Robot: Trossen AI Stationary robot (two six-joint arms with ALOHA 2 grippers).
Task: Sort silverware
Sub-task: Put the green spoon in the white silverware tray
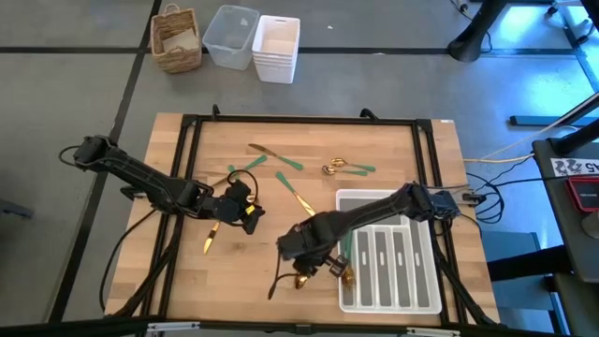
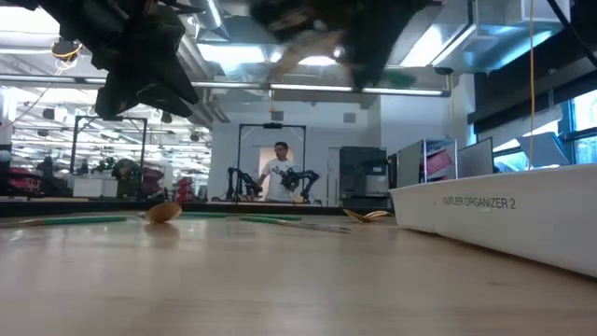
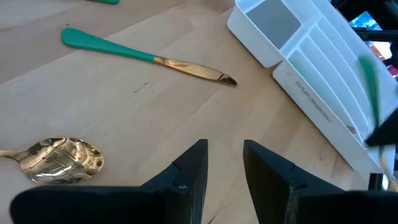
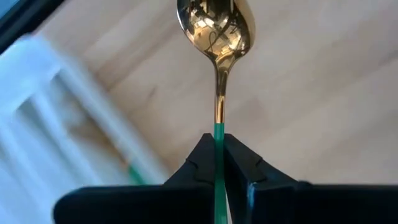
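My right gripper [image 1: 312, 256] hovers just left of the white cutlery tray [image 1: 423, 301], shut on a spoon with a gold bowl [image 4: 214, 22] and a green handle. My left gripper [image 3: 224, 163] stands open over the table's left middle [image 1: 245, 210], nothing between its fingers. Just in front of it a loose spoon [image 3: 59, 160] lies flat on the wood, and beyond that a knife [image 3: 149, 57]. More silverware [image 1: 290, 164] lies scattered on the far half of the table. Green handles [image 1: 346, 245] show in the tray. My right gripper pinches the spoon's green handle [image 4: 219, 134] between its two fingers, just behind where green meets the gold neck. The fingers point steeply down and cross the handle. The spoon lies roughly level across the fingertips, bowl out to one side, clear of the table.
The tray [image 2: 504, 217] fills the table's near right corner, its long slots running near to far. A black frame [image 1: 299, 120] borders the tabletop. Off the table at the far side stand a wicker basket [image 1: 176, 39] and white bins [image 1: 276, 49]. Bare wood lies at the near left.
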